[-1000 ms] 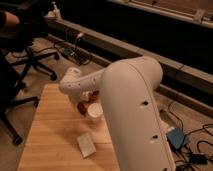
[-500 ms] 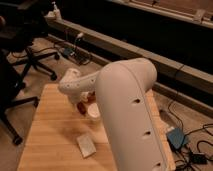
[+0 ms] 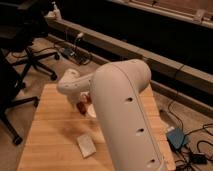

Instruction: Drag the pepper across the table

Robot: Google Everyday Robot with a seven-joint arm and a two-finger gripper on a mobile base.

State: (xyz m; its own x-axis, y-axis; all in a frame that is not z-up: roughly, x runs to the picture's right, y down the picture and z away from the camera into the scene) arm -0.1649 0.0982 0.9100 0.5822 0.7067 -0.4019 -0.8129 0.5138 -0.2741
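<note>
Lying just beside the gripper (image 3: 86, 101), the pepper (image 3: 80, 107) rests on the table (image 3: 50, 131); grip unclear.

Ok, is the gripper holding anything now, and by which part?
Cannot tell. The gripper is low over the table, mostly hidden behind the arm, right at the small red pepper beside the cup; any hold is out of sight.
</note>
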